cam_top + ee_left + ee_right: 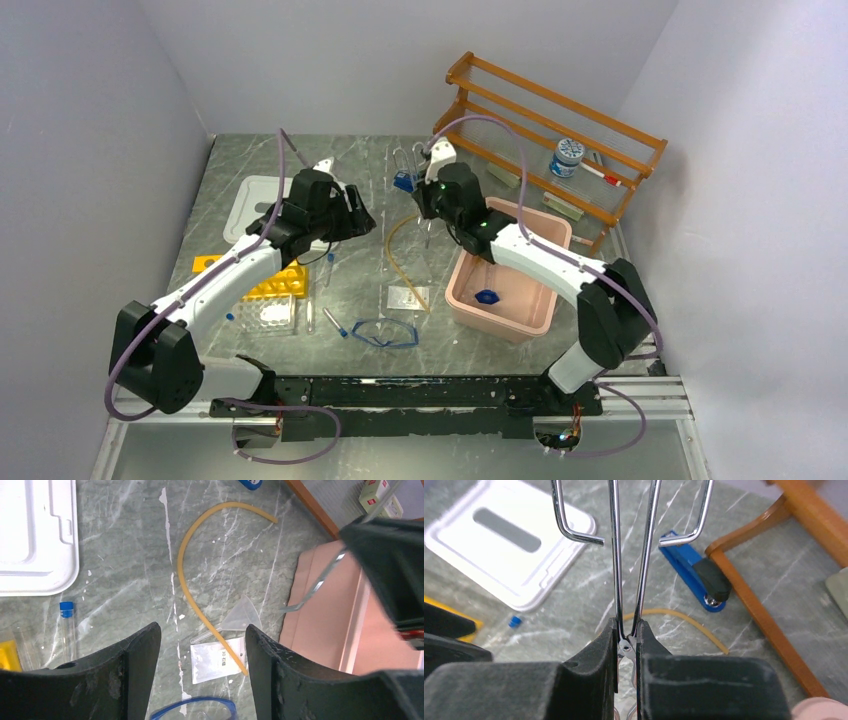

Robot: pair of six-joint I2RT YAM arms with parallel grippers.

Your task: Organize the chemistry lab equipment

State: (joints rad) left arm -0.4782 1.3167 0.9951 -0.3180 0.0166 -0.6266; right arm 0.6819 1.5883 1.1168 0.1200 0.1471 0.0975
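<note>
A: Where's the lab gear?
B: Tubing [180, 572] lies loose mid-table [125, 555] in one open curve. Its near end lies across the packet [216, 660]. Goggles [385, 333] are just in front of the packet, toward the arm bases.
A: Tubes?
B: One tube [68, 635] lies flat left of the tubing, blue cap on, just beside the yellow rack [278, 283]. Second tube [335, 323] lies at an angle near the goggles' left side.
A: Loose cap?
B: Cap [487, 297] sits on the floor of the pink bin [497, 322], right of the tubing.
A: Grippers?
B: Right gripper [626, 630] is clamped on the joined end of wire tongs [614, 555]. Their prongs reach out over the table between the stapler [691, 567] and the white tray [30, 530]. Left gripper [202, 630] has its jaws wide with nothing between the fingers. It hangs left of the tubing, farther back than the packet.
A: Anything else down there?
B: Clear funnel [243, 615], with its stem crossing the tubing just above the packet. Can't tell which is on top. Wooden rack [754, 607] stands at the far right behind the bin, with a bottle [567, 157] on it.
</note>
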